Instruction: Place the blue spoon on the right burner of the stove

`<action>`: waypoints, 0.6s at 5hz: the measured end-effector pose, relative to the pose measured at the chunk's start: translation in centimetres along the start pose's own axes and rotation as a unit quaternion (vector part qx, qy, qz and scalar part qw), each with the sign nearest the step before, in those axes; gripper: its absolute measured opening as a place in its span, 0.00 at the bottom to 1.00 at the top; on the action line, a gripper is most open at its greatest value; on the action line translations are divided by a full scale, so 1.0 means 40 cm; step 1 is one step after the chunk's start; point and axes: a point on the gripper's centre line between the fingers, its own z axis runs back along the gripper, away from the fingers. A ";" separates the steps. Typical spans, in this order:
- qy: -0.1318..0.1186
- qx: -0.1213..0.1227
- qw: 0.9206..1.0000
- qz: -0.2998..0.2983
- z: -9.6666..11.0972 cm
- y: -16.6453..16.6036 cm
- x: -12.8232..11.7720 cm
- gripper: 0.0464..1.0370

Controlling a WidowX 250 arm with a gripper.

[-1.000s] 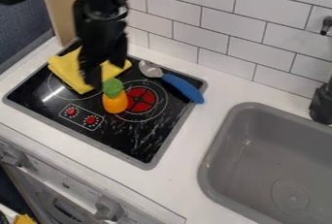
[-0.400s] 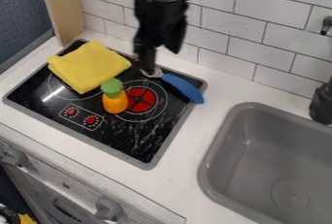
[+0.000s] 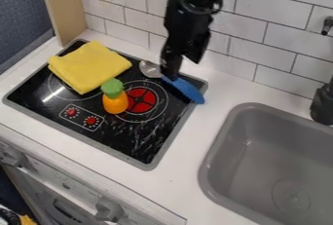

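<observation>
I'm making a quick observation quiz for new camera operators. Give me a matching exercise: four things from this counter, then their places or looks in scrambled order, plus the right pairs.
Things
1. Blue-handled spoon
2. Yellow cloth
3. Toy vegetable
4. Sink

Places and looks
A. Gray, set into the counter to the right of the stove
B. Orange below, green on top
C. Near the stove's back right corner, by the gripper
D. Folded, covering part of the left burner

Right pairs: 1-C; 2-D; 3-B; 4-A
</observation>
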 end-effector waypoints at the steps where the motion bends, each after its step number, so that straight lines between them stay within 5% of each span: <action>1: 0.004 0.013 1.000 -0.015 -0.035 -0.001 -0.010 0.96; 3: 0.030 0.026 0.999 -0.033 -0.083 -0.018 -0.008 0.96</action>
